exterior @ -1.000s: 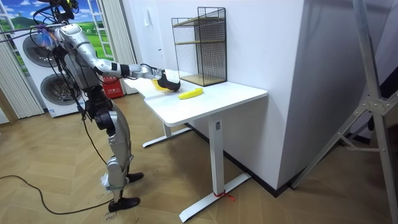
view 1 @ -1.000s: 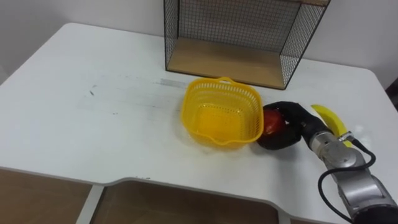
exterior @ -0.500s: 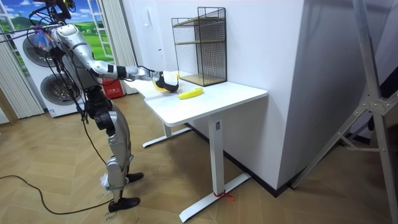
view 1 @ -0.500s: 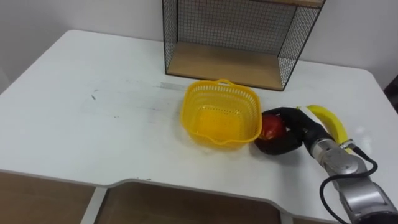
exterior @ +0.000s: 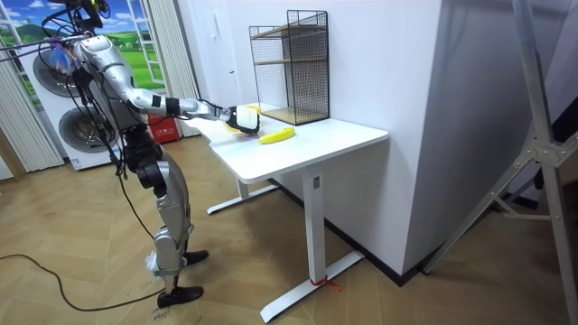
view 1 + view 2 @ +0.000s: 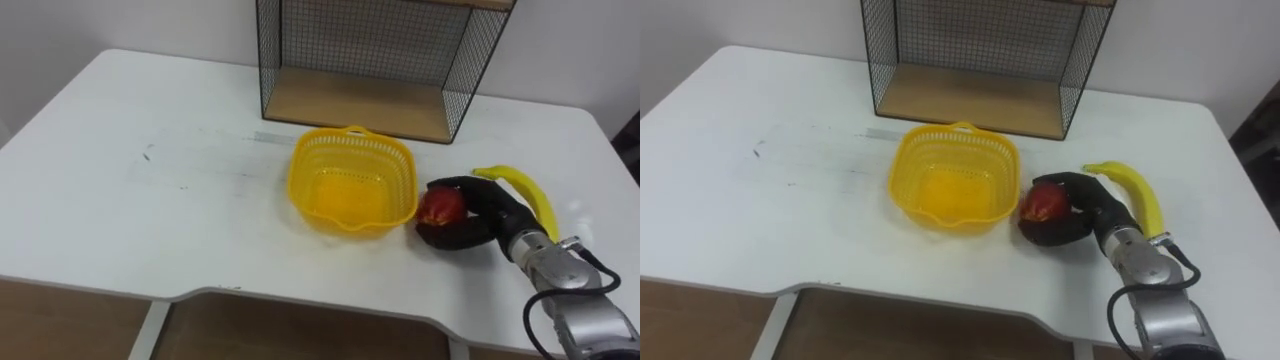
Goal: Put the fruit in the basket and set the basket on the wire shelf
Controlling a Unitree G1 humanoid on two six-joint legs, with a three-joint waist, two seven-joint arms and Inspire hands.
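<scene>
The white bench carries all task items. The yellow basket stands upright at centre, its mesh floor fully visible. Behind it, the wire shelf sits at the bench's far edge, its lower wooden board bare. Just right of the basket, close against its wall, the red apple rests at bench level. The right hand has its dark fingers curled round the apple, closed on it from the right. The banana lies on the bench just behind the hand.
</scene>
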